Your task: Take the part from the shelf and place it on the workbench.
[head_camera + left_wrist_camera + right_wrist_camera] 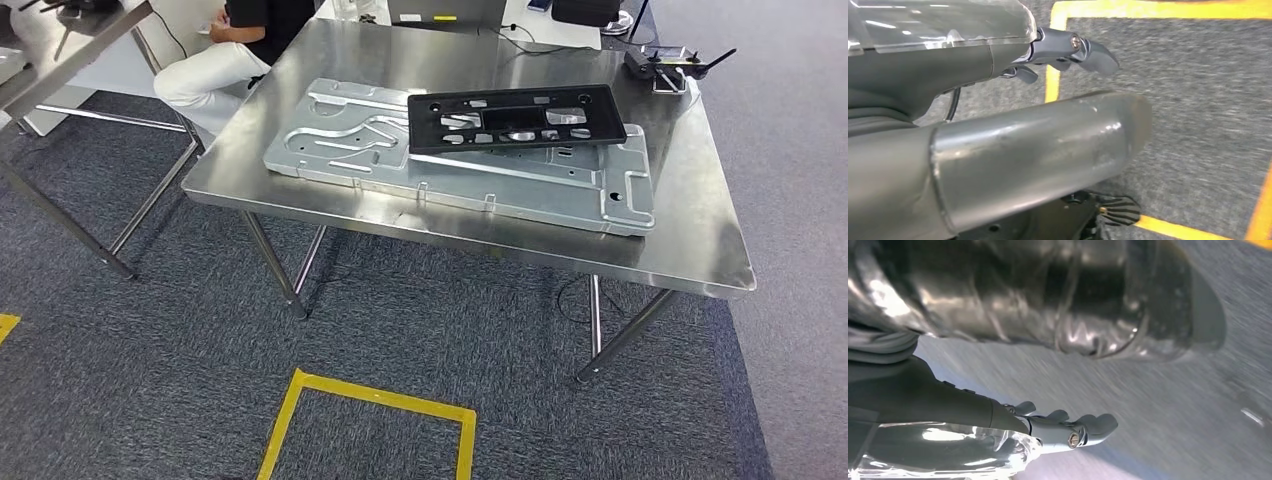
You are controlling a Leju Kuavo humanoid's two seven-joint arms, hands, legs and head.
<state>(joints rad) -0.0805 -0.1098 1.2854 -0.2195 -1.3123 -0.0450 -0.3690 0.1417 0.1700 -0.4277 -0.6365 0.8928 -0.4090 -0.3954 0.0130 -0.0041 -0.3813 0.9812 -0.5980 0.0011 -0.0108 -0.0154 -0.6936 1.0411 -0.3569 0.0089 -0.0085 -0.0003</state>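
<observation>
Stainless steel workbench (690,230) carries a large flat stamped silver metal panel (520,180), with a black rectangular perforated plastic part (515,116) lying on it, both inside the bench edges. The left hand (1013,125) and right hand (1048,430) hang empty, fingers apart, above grey carpet (150,380) crossed by yellow tape (370,400).

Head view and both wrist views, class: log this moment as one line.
black part on silver plate, on workbench | left hand empty over carpet | right hand empty, fingers apart
</observation>
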